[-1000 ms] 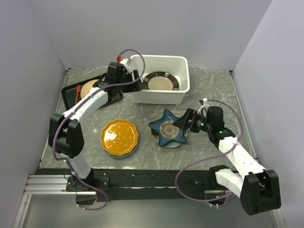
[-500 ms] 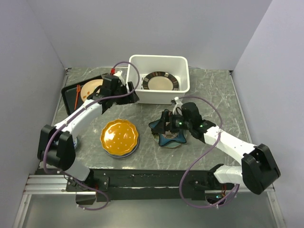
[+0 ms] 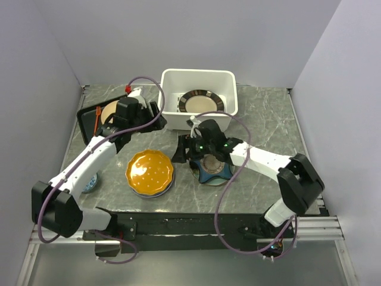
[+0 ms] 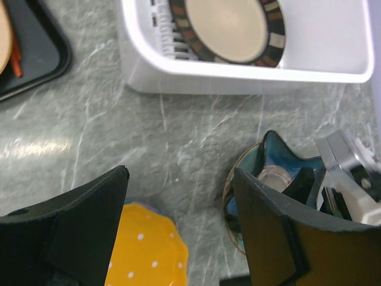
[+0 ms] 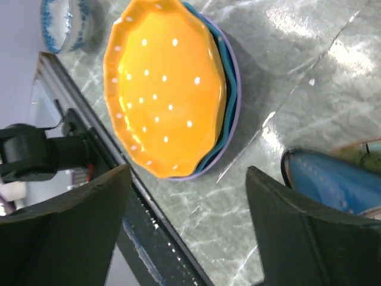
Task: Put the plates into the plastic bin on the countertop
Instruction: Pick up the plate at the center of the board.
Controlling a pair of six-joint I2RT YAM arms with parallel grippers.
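Right gripper [image 5: 187, 179]: jaws wide, empty, between orange plate [image 3: 149, 171] stack, near left, and star plate [image 3: 202, 173]. Left gripper [image 4: 178, 179]: wide, empty. Plastic bin [image 3: 199, 72], far centre, holds dark-rimmed plate [image 3: 201, 101]. Risk: converging arms collide; forearm nudges star plate.

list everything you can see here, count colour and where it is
plastic bin: 1, white, back centre of the countertop
dark-rimmed plate: 1, beige, inside the bin
orange plate: 1, white-dotted, front left, top of a stack
plates under it: 2 rims show, teal and lilac
star plate: 1, navy, right of the stack, on a pale plate
black tray: 1, back left, carrying a beige plate and an orange utensil
small bowl: 1, blue and white, left edge
countertop: grey marble
left gripper: open, empty, near the bin's front left corner
right gripper: open, empty, over the gap between stack and star plate
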